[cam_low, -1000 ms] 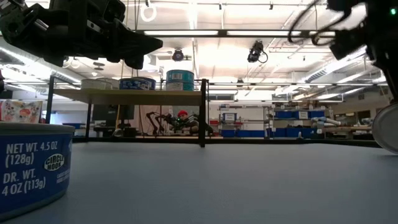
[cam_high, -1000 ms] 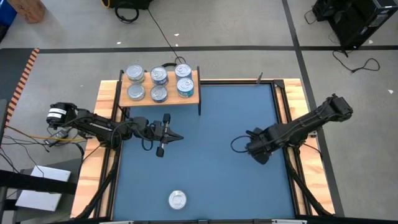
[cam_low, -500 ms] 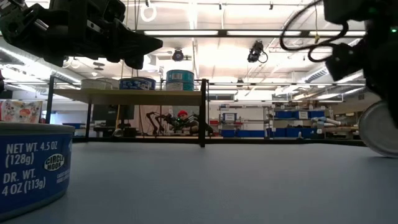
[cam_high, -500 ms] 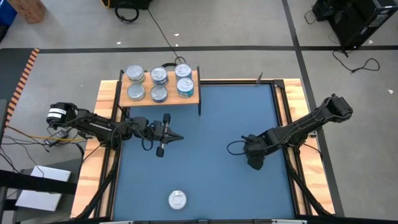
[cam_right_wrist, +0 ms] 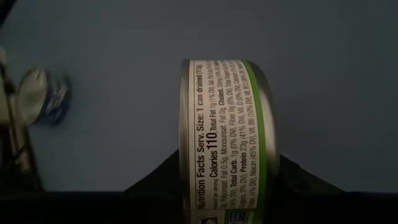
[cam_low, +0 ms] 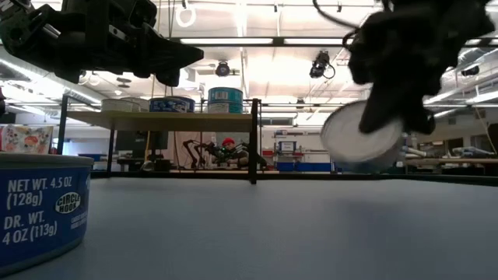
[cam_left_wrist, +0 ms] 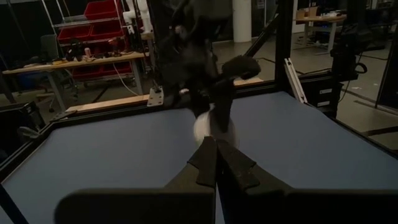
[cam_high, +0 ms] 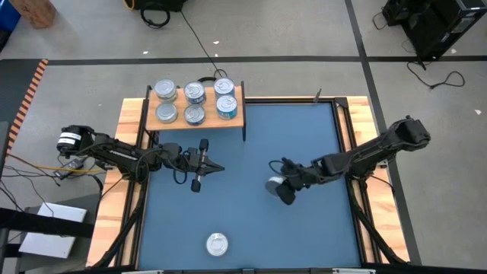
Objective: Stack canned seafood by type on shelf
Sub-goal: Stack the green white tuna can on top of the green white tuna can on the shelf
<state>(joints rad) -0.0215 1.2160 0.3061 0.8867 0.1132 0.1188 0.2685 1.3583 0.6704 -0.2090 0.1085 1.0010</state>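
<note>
one green-banded tin (cam_high: 275,186) is pinched on edge in the right gripper (cam_high: 283,189); shelf (cam_high: 236,120) lies toward eleven o'clock. left gripper (cam_high: 202,164) pressed together, nearer.

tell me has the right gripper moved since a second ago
Yes. The right gripper, holding a can, has swung inward from the table's right side toward the middle, measured against the fixed shelf in the high view.
</note>
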